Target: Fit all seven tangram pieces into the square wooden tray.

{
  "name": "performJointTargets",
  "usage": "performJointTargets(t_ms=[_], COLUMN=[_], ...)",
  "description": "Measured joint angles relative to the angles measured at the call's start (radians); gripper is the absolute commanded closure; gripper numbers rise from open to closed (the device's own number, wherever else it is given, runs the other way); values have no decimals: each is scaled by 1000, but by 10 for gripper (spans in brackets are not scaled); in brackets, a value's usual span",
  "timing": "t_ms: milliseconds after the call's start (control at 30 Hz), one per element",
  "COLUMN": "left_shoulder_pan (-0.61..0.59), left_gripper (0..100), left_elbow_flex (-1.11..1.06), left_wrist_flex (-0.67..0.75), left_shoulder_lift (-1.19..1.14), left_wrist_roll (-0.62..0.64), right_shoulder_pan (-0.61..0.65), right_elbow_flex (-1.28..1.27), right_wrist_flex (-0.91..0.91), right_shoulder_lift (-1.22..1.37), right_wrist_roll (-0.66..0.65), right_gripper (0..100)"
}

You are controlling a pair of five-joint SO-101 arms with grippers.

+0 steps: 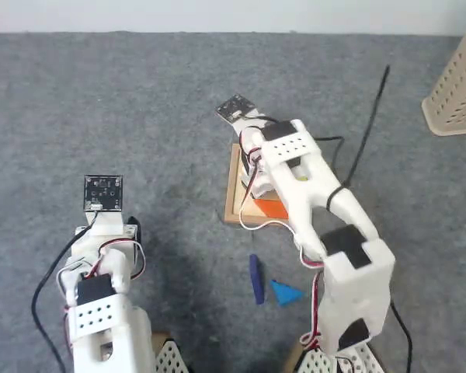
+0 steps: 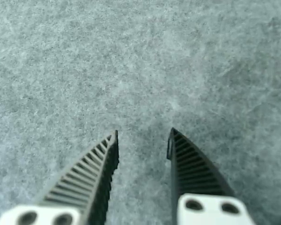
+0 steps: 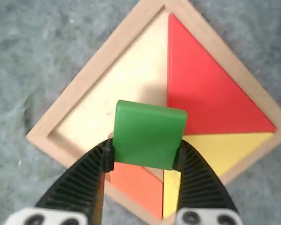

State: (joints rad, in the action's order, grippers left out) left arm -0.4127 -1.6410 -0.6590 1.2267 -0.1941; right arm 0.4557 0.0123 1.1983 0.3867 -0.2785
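My right gripper (image 3: 143, 152) is shut on a green square piece (image 3: 149, 133), holding it just above the square wooden tray (image 3: 84, 75). In the tray lie a red triangle (image 3: 206, 93), a yellow piece (image 3: 220, 150) and an orange piece (image 3: 138, 185); part of its pale floor is bare. From above, the right arm (image 1: 295, 167) covers most of the tray (image 1: 234, 186), where the orange piece (image 1: 268, 208) shows. A dark blue piece (image 1: 255, 278) and a light blue triangle (image 1: 286, 292) lie on the carpet near the tray. My left gripper (image 2: 143, 138) stands open over bare grey carpet.
A beige perforated basket (image 1: 458, 85) stands at the far right edge. A black cable (image 1: 369, 124) runs across the carpet beyond the right arm. The left arm (image 1: 101, 264) sits at the near left, with open carpet around it.
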Motion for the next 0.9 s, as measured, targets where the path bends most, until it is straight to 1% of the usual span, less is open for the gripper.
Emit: performJointTargets(t_ms=[167, 333, 633, 767, 900], left_shoulder_pan=[0, 0, 0, 2, 0], left_gripper=[832, 832, 832, 832, 832], left_elbow_flex=[0, 0, 0, 0, 0], left_wrist_flex=[0, 0, 0, 0, 0], left_shoulder_lift=[0, 0, 0, 0, 0], left_wrist_roll=[0, 0, 0, 0, 0], right_shoulder_pan=[14, 46, 48, 46, 48], right_elbow_flex=[38, 44, 44, 44, 44], right_wrist_flex=[0, 0, 0, 0, 0], right_shoulder_lift=[34, 34, 34, 34, 34], right_wrist_roll=[0, 0, 2, 2, 0], right_gripper=[922, 834, 830, 775, 767])
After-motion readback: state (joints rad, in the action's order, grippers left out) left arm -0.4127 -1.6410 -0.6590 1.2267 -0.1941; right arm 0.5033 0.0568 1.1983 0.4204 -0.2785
